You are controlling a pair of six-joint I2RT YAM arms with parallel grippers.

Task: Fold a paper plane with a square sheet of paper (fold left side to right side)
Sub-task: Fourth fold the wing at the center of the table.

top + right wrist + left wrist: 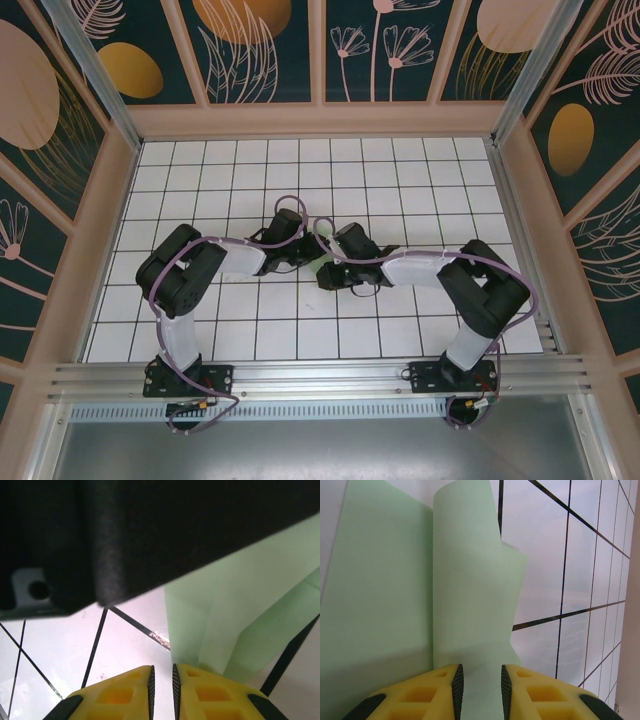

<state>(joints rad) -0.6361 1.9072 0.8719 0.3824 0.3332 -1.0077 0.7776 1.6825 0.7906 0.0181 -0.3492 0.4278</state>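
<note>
The square sheet of paper (318, 264) is pale mint green and lies partly folded at the middle of the table, mostly hidden under both wrists. In the left wrist view the paper (380, 605) lies flat, with one flap (465, 570) curling upward. My left gripper (480, 675) rests over it, its jaws apart and green paper showing in the gap. In the right wrist view the folded layers of the paper (225, 625) lie just right of my right gripper (162, 675). That gripper's jaws stand a narrow slit apart, with bare table between them.
The white gridded table (400, 180) is boxed in by tan-framed dark patterned walls (320, 120) at the back and sides. The left arm's black wrist (150, 530) hangs close above the right gripper. A metal rail (320, 375) runs along the near edge.
</note>
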